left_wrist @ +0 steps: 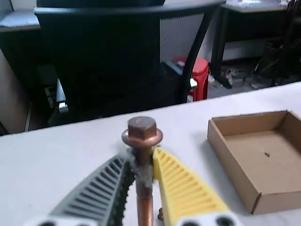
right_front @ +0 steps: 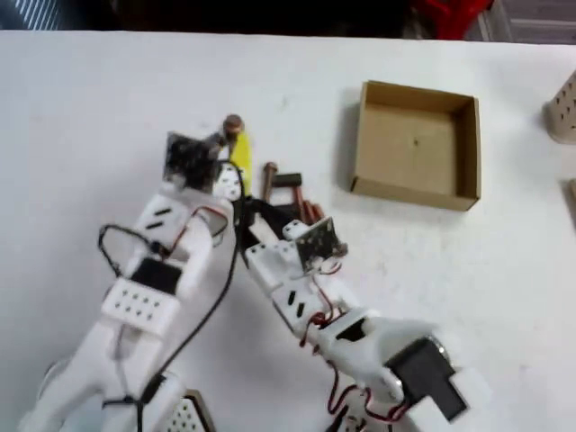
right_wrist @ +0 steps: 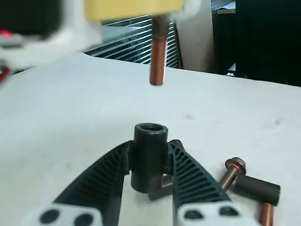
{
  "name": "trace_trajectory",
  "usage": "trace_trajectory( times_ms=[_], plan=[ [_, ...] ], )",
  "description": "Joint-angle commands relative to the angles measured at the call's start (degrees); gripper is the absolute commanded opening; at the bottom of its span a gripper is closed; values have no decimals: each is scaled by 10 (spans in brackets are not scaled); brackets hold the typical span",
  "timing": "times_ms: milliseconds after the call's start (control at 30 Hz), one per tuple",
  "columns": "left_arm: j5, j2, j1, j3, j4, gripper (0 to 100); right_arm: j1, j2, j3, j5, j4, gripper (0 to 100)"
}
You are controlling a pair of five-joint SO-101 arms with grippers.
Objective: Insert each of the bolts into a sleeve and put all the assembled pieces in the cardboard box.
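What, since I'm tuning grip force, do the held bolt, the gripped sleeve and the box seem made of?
Bolt: metal, coppery semi-gloss finish; hexagonal flanged head and sheen suggest it.
Sleeve: likely metal with matte black coating, though hard plastic is possible; smooth dark cylinder with a bore.
Cardboard box: brown, matte cardboard; thin folded walls.

The bolt [left_wrist: 142, 136] in the left gripper [left_wrist: 142, 155] leaves the left wrist view at its shank, and the edge also cuts the cardboard box [left_wrist: 230, 165]. In the right wrist view a blurred yellow finger [right_wrist: 134, 8] hides this bolt's upper shank, and the sleeve [right_wrist: 149, 160] in the right gripper [right_wrist: 149, 148] hides most of a piece [right_wrist: 159, 189] behind it. From above, the right arm [right_front: 297, 274] covers part of the loose bolts [right_front: 270, 180].
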Motion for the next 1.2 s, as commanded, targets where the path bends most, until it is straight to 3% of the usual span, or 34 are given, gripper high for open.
trace_trajectory(
  times_ms=[0, 400, 1167],
  plan=[
    [43, -73, 18, -11, 49, 20, -4, 6, -32, 11, -37, 17],
    [47, -115, 67, 22, 74, 21, -1, 7, -33, 11, -38, 16],
    [47, -115, 46, 24, 119, 21, 10, 6, -29, 11, -39, 16]
  ],
)
